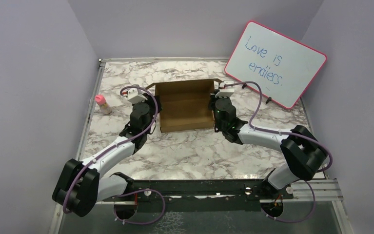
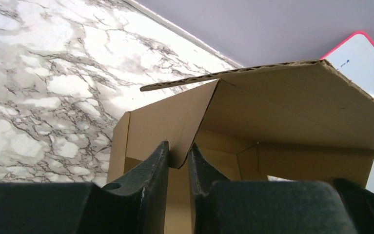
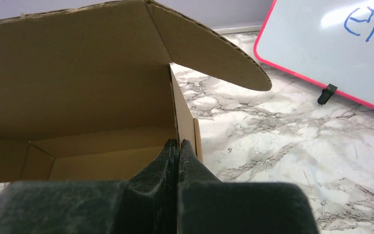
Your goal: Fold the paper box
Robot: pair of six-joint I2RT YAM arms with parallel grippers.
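From above, the paper box [image 1: 185, 109] sits toward the back of the marble table [image 1: 185, 156]. It is a plain brown open tray with its lid flap raised, and the left gripper [image 1: 156, 105] and right gripper [image 1: 214, 105] are at its side walls. In the left wrist view, the left fingers [image 2: 150, 170] are nearly closed, pinching a side-wall flap. In the right wrist view, the right fingers [image 3: 163, 165] are pressed together on the thin side wall, under the overhanging lid.

Both arms [image 1: 108, 152] are white with black joints, purple cables [image 1: 256, 100].
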